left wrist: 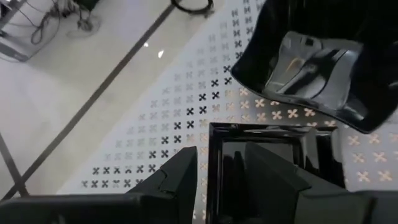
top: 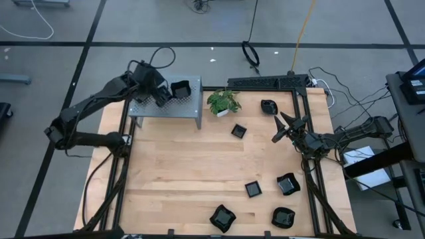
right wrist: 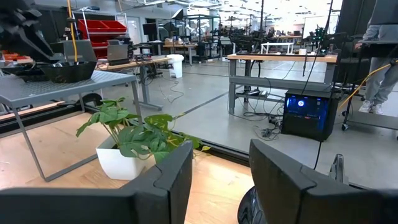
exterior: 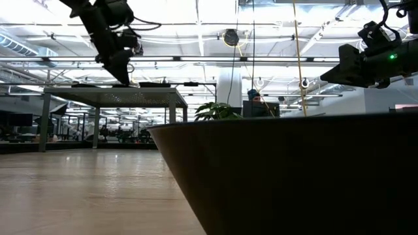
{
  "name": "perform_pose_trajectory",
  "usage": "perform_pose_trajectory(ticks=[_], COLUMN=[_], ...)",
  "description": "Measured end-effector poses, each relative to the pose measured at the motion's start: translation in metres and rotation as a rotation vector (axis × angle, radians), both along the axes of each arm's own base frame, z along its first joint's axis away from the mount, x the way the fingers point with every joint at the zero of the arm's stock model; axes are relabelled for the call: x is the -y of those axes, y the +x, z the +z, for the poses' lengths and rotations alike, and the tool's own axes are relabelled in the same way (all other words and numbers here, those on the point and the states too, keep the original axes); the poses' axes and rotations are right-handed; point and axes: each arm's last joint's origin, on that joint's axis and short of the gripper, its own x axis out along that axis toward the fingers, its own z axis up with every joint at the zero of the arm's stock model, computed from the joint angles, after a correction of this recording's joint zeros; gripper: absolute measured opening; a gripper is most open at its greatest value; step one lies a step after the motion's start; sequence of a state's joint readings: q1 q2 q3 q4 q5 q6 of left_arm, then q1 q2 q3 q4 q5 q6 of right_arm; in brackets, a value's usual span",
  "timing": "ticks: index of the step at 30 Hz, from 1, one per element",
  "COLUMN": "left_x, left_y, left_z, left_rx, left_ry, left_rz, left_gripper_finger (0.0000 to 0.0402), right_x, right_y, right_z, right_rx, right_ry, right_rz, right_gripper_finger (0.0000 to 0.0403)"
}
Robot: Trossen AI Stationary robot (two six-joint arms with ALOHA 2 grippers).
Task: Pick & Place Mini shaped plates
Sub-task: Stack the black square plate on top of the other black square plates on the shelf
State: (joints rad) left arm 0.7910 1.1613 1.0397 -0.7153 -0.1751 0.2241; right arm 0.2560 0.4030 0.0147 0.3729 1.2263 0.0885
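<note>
The wooden table [top: 192,172] fills most of the high view, framed by dark rails. At its far left corner a grey perforated stand [top: 167,106] is set, with a small potted plant [top: 223,101] just beside it on the tabletop.

The left arm is reached over the stand, and the left gripper [top: 161,98] is held above the stand's top. In the left wrist view its fingers [left wrist: 180,177] are seen part open astride the rim of a square black plate [left wrist: 261,155], one finger inside the rim and one outside. A second, wavy-edged black dish [left wrist: 317,62] is seen lying on the perforated surface just beyond it, and shows in the high view as a dark dish [top: 180,88] on the stand.

The right arm is stretched in from the table's right edge, and the right gripper [top: 282,126] is held near the far right part of the table with its fingers spread and nothing between them.

The remaining mini shaped plates are scattered on the wood: one [top: 267,106] near the far right, one [top: 238,131] toward the middle, and four [top: 253,189] [top: 288,184] [top: 222,218] [top: 283,217] near the front right.
</note>
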Motion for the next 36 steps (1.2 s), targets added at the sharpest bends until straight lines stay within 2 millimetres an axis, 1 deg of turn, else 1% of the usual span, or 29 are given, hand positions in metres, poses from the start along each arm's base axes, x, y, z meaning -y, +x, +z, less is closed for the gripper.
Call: perform_pose_trajectory(ticks=[5, 9, 14, 18, 23, 28, 31, 36], left_x=[0.008, 0.01, 0.0, -0.007, -0.016, -0.02, -0.02, -0.022], left_y=[-0.007, -0.011, -0.017, -0.019, -0.023, -0.028, -0.029, -0.031], left_z=[0.012, 0.016, 0.012, 0.006, 0.001, -0.001, -0.001, -0.002], left_rx=[0.059, 0.067, 0.03, 0.076, 0.09, 0.119, 0.121, 0.115], left_ry=[0.037, 0.06, 0.05, -0.034, -0.079, -0.129, -0.131, -0.127], left_rz=[-0.016, -0.013, 0.018, -0.011, 0.002, -0.005, -0.01, -0.007], left_gripper_finger=[0.014, 0.014, 0.014, 0.014, 0.014, 0.0139, 0.0123, 0.0063], right_x=[0.0, 0.0, 0.0, 0.0, 0.0, 0.0, 0.0, 0.0], right_y=[0.0, 0.0, 0.0, 0.0, 0.0, 0.0, 0.0, 0.0], right_z=[0.0, 0.0, 0.0, 0.0, 0.0, 0.0, 0.0, 0.0], right_rx=[0.0, 0.0, 0.0, 0.0, 0.001, 0.0, 0.0, 0.0], right_ry=[0.0, 0.0, 0.0, 0.0, 0.0, 0.0, 0.0, 0.0], right_rz=[0.0, 0.0, 0.0, 0.0, 0.0, 0.0, 0.0, 0.0], right_gripper_finger=[0.0146, 0.0146, 0.0146, 0.0146, 0.0146, 0.0146, 0.0146, 0.0146])
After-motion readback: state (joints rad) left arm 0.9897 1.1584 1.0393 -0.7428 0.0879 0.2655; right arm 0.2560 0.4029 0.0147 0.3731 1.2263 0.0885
